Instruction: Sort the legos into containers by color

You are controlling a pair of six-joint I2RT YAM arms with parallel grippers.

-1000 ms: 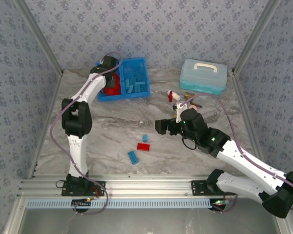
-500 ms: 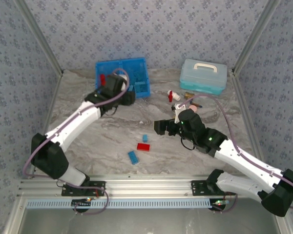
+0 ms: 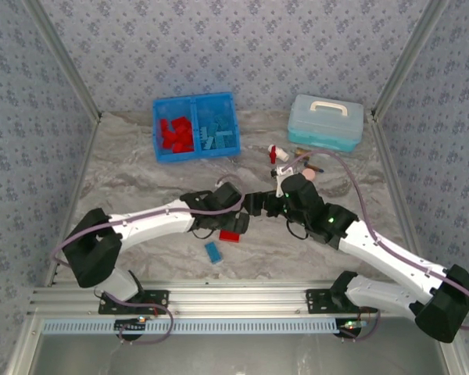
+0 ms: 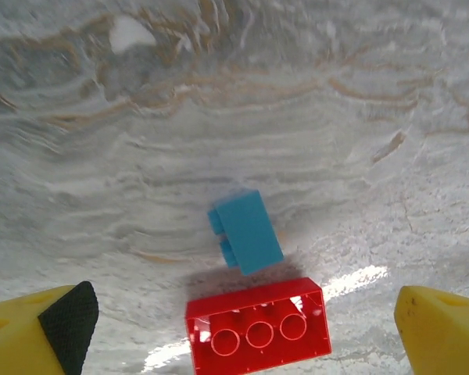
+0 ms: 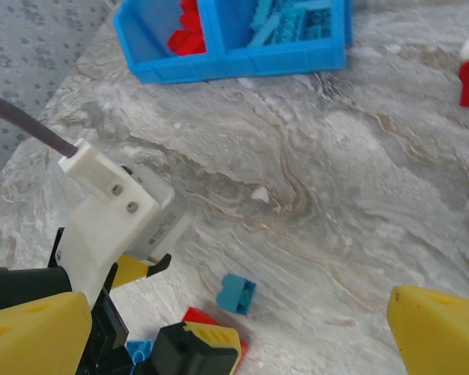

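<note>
**Left gripper.** The left gripper (image 4: pixel 244 332) has its fingers spread wide and holds nothing. In the left wrist view its yellow fingertips (image 4: pixel 43 332) stand at either side of the red brick (image 4: pixel 258 336). The red brick lies on the table (image 4: pixel 219 117) between them, with a clear gap to each. Three round marks show on the brick face turned toward the camera. A small blue brick (image 4: pixel 246 232) lies just beside the red brick, on the side toward the blue bin. Whether the two bricks touch cannot be told.

**Position relative to the bin.** In the top view the left gripper (image 3: pixel 234 223) sits over the red brick (image 3: pixel 230 236), well in front of the blue bin (image 3: pixel 197 155) and roughly in line with its right end. A second blue brick (image 3: pixel 213 251) lies near the red brick, farther from the bin and outside the fingers.

**Right gripper.** The right gripper (image 5: pixel 236 332) also has its fingers spread and holds nothing. In the top view the right gripper (image 3: pixel 252 205) is just beside the left gripper, slightly nearer the bin than the red brick and beyond the bin's right end. In the right wrist view the small blue brick (image 5: pixel 236 294) shows between its fingertips (image 5: pixel 442 328).

**Bin contents.** The left compartment holds sorted red bricks (image 3: pixel 174 133). The right compartment holds sorted light blue bricks (image 3: pixel 219 131).
</note>
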